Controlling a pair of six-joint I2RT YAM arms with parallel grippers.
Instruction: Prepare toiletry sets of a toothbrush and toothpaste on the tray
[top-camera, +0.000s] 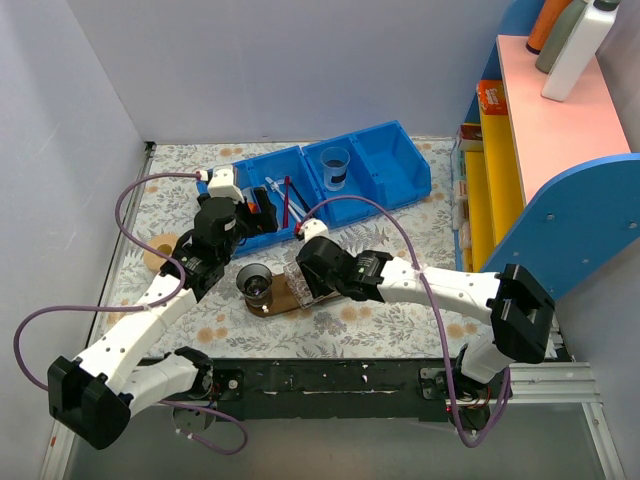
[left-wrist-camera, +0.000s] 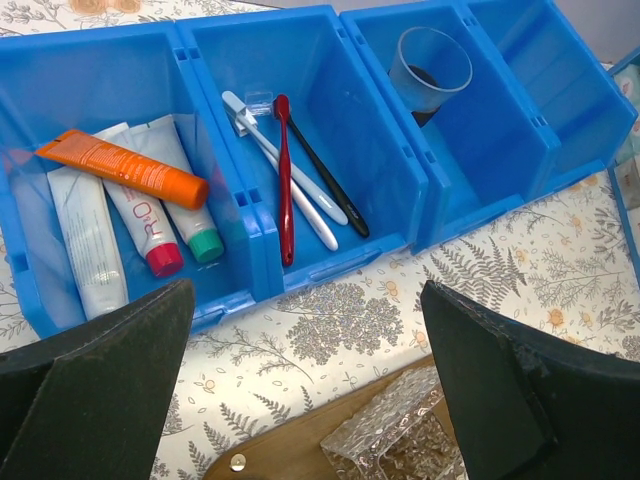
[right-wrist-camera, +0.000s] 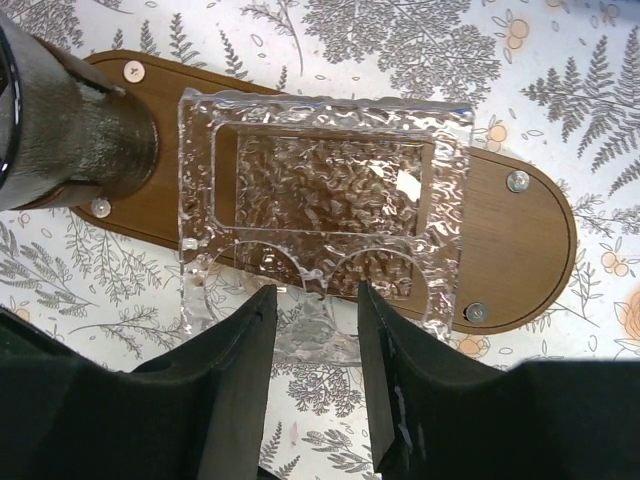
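Lying in the middle blue bin (left-wrist-camera: 385, 140) beside a red brush (left-wrist-camera: 285, 205) and a dark brush (left-wrist-camera: 326, 177), the toothbrush (left-wrist-camera: 318, 222) is sitting one bin from the toothpaste (left-wrist-camera: 135, 210), which is sharing the left bin (left-wrist-camera: 30, 110) with other tubes, while the tray (right-wrist-camera: 520, 240) is carrying a clear holder (right-wrist-camera: 330, 170), the right pincer (right-wrist-camera: 315, 300) is straddling its edge with the grip unclear, and the left pincer (left-wrist-camera: 308, 320) is gaping.
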